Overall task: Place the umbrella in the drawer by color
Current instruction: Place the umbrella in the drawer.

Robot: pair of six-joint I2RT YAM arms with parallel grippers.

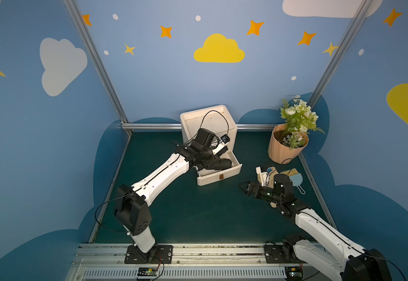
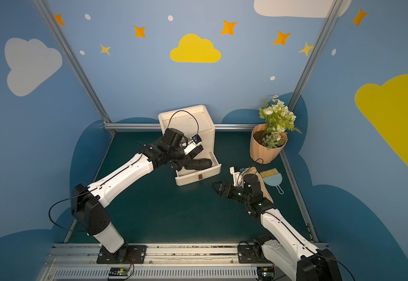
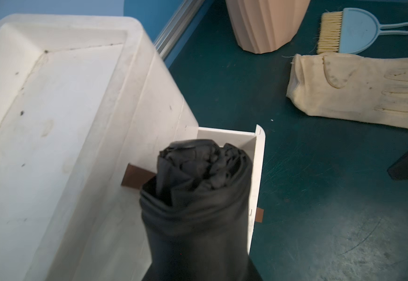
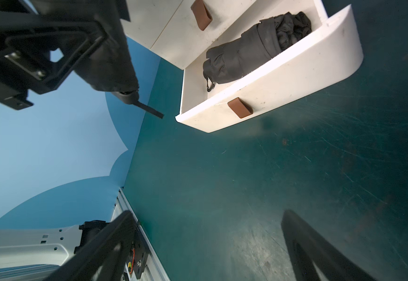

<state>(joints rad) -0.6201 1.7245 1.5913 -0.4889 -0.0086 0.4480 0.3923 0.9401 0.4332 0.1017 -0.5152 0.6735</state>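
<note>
Two dark umbrellas, we judge. If our left gripper (image 1: 210,164), jaws closed partway around the held umbrella (image 3: 198,219) just over the open lower drawer (image 4: 283,80), lets go here, it could land atop the stowed umbrella (image 4: 246,53) lying inside and keep the drawer from shutting. Both run lengthwise along the drawer, crumpled canopy ends toward our right. Our right gripper (image 1: 243,188) gapes wide, empty.

Blue walls (image 1: 164,80) painted with clouds (image 1: 218,49) and stars (image 1: 254,27) enclose a scuffed dark green floor (image 1: 198,214), framed by aluminium rails (image 1: 149,126).
</note>
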